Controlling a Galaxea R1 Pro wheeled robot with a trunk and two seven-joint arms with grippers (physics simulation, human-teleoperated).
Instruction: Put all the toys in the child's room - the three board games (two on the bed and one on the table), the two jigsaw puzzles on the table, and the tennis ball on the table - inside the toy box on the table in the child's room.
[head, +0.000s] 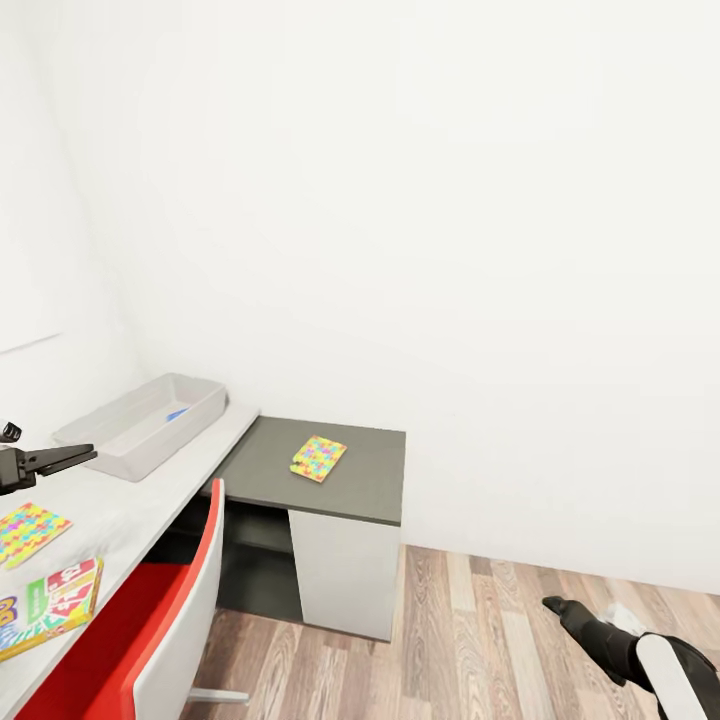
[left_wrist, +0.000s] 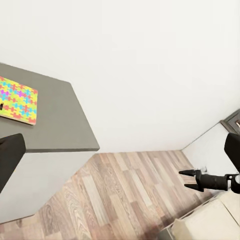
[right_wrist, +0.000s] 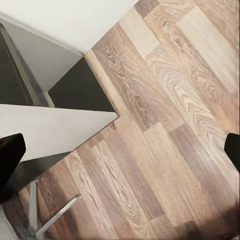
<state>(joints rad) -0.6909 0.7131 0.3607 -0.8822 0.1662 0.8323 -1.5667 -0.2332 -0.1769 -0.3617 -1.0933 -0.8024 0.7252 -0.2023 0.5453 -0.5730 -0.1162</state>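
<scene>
A red and white chair (head: 150, 620) fills the lower left of the head view, tucked against the table (head: 130, 495), which runs up the left side. On the table, at the left edge, lie a board game (head: 48, 605) and, just above it, a puzzle (head: 25, 530). Farther up sits the toy box (head: 140, 425), something blue showing inside it. Right of the table's end stands a lower dark cabinet (head: 330, 480) with a second puzzle (head: 319, 458) lying flat on its top, well apart from the toy box. Wood floor (head: 450, 640) spreads across the bottom right.

The left gripper (head: 75, 458) hovers at the left edge above the table, fingers apart and holding nothing. The right gripper (head: 555, 605) hangs low over the floor at lower right; its wrist view shows the fingers spread wide, empty.
</scene>
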